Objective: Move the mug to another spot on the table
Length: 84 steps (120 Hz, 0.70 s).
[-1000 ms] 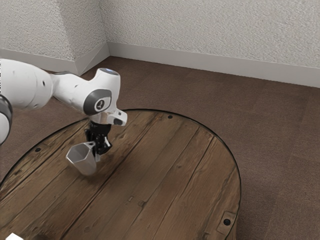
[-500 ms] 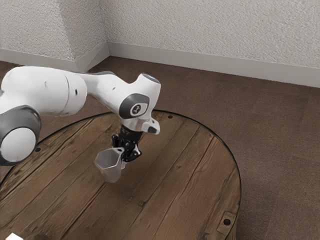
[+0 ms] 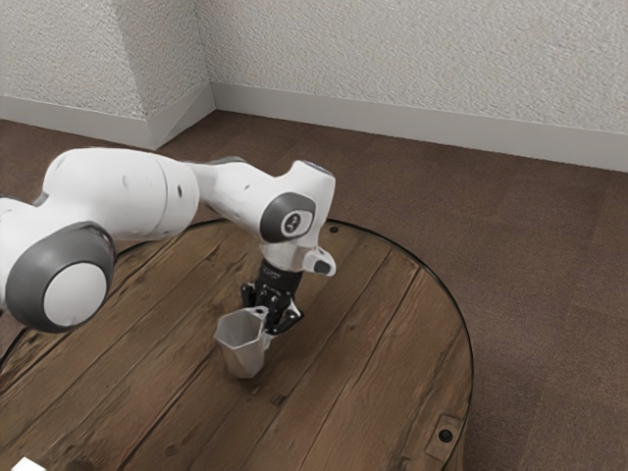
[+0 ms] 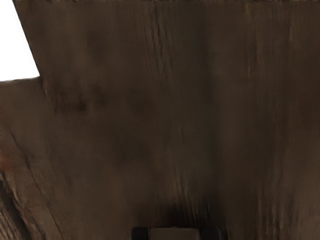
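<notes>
A pale grey faceted mug (image 3: 241,345) hangs at the round wooden table (image 3: 373,324), near its middle, its base at or just above the planks. My black gripper (image 3: 265,316) is shut on the mug's rim on the side toward the exterior view's right. The white arm comes in from the exterior view's left and bends down over the mug. In the wrist view the dark table planks (image 4: 165,125) pass close under the hand, and a grey piece of the mug (image 4: 175,233) sits at the lower edge between two dark fingertips (image 4: 139,233).
The table's rim curves round toward the exterior view's right, with bolts (image 3: 446,435) along it. Brown carpet (image 3: 530,255) and a white baseboard lie beyond. A white object (image 3: 22,463) shows at the table's near left edge, and a white patch (image 4: 17,45) in the wrist view.
My arm has carried the mug toward the exterior view's right and lowered it near the table's middle. The gripper has stayed shut on the rim throughout.
</notes>
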Each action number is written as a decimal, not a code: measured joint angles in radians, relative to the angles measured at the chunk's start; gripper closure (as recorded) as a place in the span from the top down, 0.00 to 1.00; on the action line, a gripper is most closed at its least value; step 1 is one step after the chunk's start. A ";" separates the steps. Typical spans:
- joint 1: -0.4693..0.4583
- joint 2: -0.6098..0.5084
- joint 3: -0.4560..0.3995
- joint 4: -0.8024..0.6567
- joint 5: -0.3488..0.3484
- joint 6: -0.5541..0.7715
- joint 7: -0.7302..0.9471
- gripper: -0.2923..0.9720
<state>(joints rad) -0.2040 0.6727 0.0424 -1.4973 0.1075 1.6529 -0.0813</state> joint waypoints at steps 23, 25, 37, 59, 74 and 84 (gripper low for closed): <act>0.009 0.017 -0.004 0.009 -0.001 -0.012 -0.018 0.23; 0.009 0.019 -0.004 0.009 -0.003 -0.012 -0.019 0.25; 0.009 0.022 -0.004 0.009 -0.014 -0.016 -0.025 0.38; 0.009 0.015 -0.006 0.009 -0.026 -0.019 -0.032 0.61; 0.010 -0.006 -0.037 0.042 -0.029 -0.021 -0.036 0.68; 0.009 -0.051 -0.047 0.053 -0.030 -0.021 -0.037 0.71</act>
<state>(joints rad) -0.1948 0.6220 -0.0042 -1.4445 0.0778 1.6316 -0.1185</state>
